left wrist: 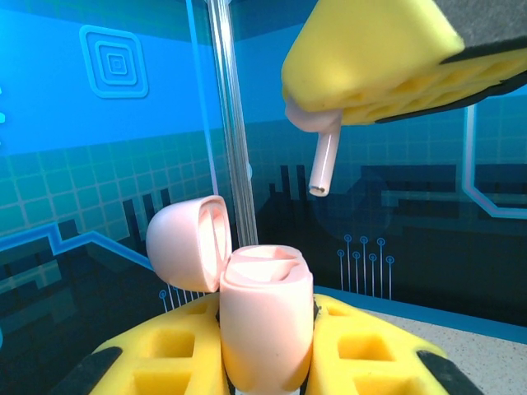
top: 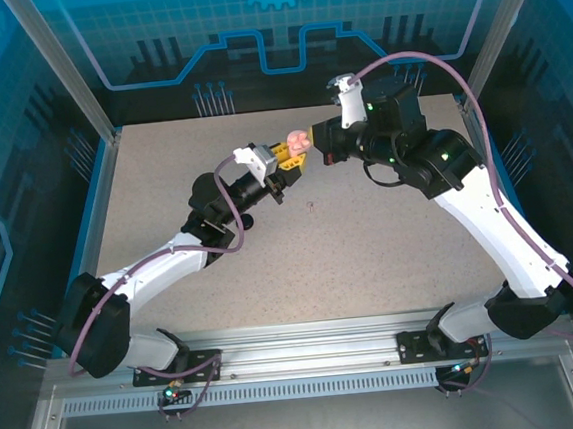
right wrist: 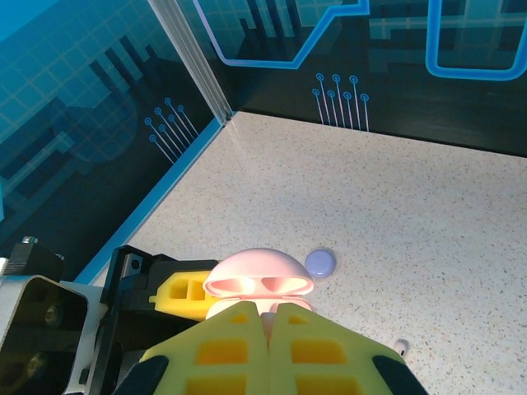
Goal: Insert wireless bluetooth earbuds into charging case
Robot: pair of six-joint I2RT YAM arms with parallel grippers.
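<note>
The left fingers (left wrist: 338, 319) are clamped on the lower half of a pale pink case (left wrist: 265, 329). It stands upright between them, with its lid (left wrist: 185, 247) swung open to the left of the fingertips and its hollows facing up. The base of the case is just above the bottom edge of the left wrist view.

Above and to the right of these fingers, the right fingers (left wrist: 370, 58) are pinched on a pale pink earbud (left wrist: 324, 164). Its stem points down, clear of the case, and its head is mostly buried between the yellow pads.

Just beyond the right fingertips and a little to their right, a small round lavender thing (right wrist: 319, 262) lies on the desk (right wrist: 428, 206). Whether it is a closed case cannot be told. Close beside the right-hand finger, a tiny pale object (right wrist: 401, 346) is too small to identify. So is a dark speck (top: 311, 207) on the desk nearer the arm bases than both sets of fingers.

The desk is speckled beige. Blue panels (top: 52, 54) printed with circuit-like lines and a gear outline stand behind clear walls and metal posts (top: 58, 64). A slotted aluminium rail (top: 311, 385) runs along the near edge.
</note>
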